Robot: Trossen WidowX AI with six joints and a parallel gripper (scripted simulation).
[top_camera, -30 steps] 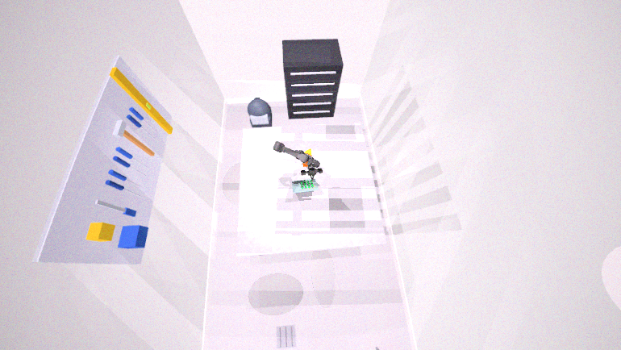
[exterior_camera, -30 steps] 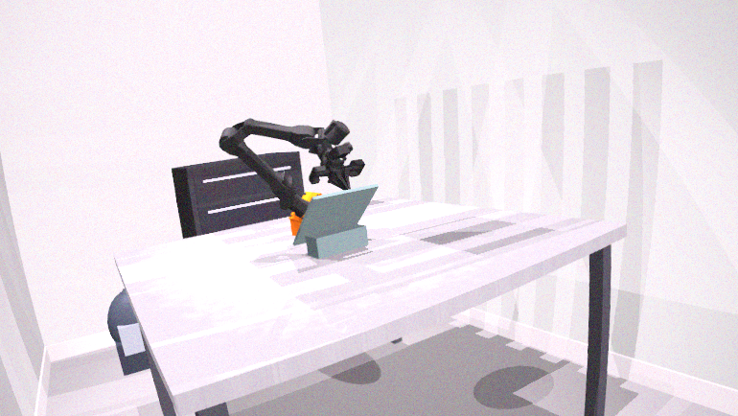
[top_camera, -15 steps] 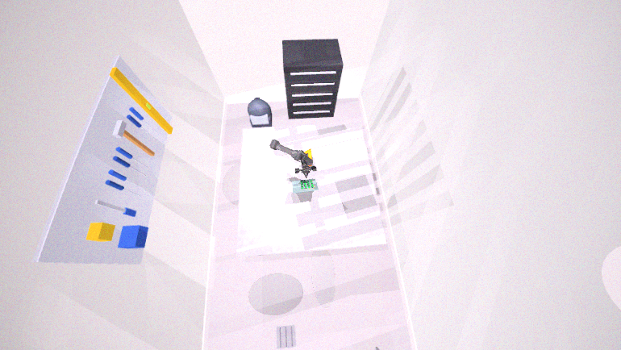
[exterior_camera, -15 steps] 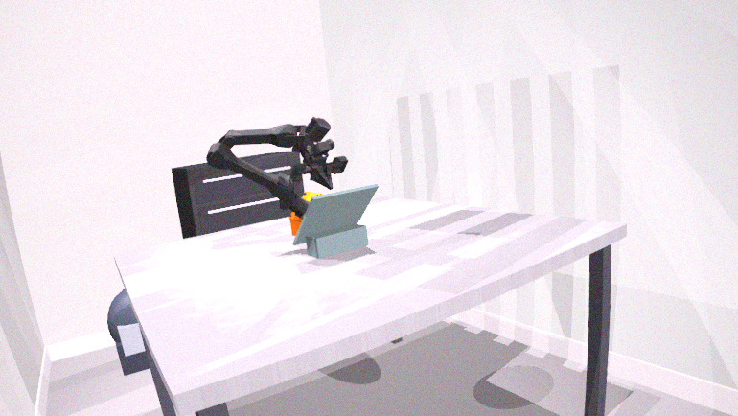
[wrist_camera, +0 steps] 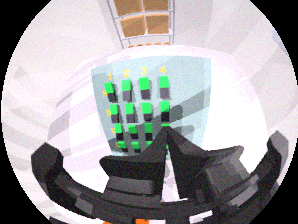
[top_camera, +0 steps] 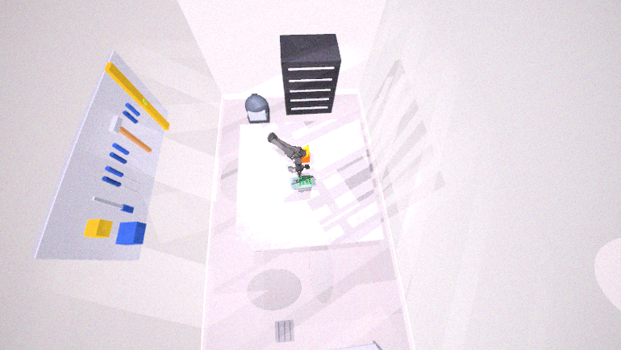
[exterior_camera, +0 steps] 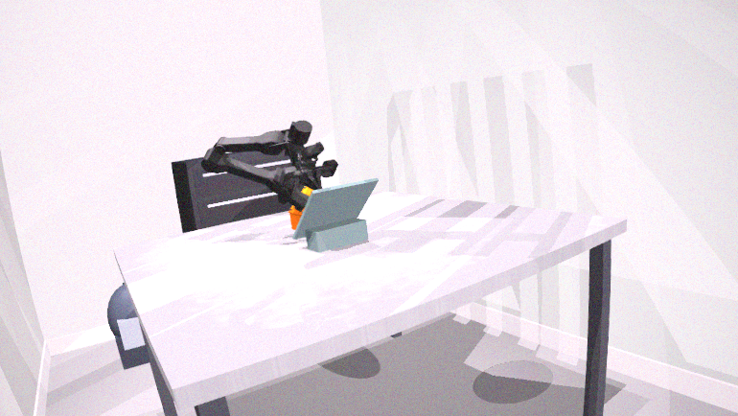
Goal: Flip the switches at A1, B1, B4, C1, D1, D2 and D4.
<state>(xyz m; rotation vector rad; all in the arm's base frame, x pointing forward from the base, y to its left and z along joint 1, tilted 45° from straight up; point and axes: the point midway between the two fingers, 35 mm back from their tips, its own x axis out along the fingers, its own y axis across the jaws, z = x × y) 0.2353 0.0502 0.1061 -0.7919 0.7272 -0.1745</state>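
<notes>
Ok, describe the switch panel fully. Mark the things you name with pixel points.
The switch panel (top_camera: 294, 185) (exterior_camera: 338, 203) (wrist_camera: 192, 75) is a flat, pale teal board, plastic-looking, tilted on a wedge-like base on the table. Green-and-dark rocker switches stand in four columns, with yellow lettering. The closed gripper (top_camera: 299, 175) (wrist_camera: 165, 129) overlaps its lower rows in the wrist view; contact is unclear.

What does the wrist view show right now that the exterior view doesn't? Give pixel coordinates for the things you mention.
Only the wrist view: the panel's face, with its green-and-dark switches (wrist_camera: 144, 87) and yellow column numbers 1 to 4, plus the gripper's closed fingertips.

Only the exterior view: the panel's back and supporting block (exterior_camera: 338, 236), the dark drawer cabinet (exterior_camera: 188, 201) and the table's legs (exterior_camera: 597, 320).

Both: the panel (exterior_camera: 338, 203) (wrist_camera: 192, 75), the table top (exterior_camera: 247, 335) (wrist_camera: 235, 100) and part of the arm.
</notes>
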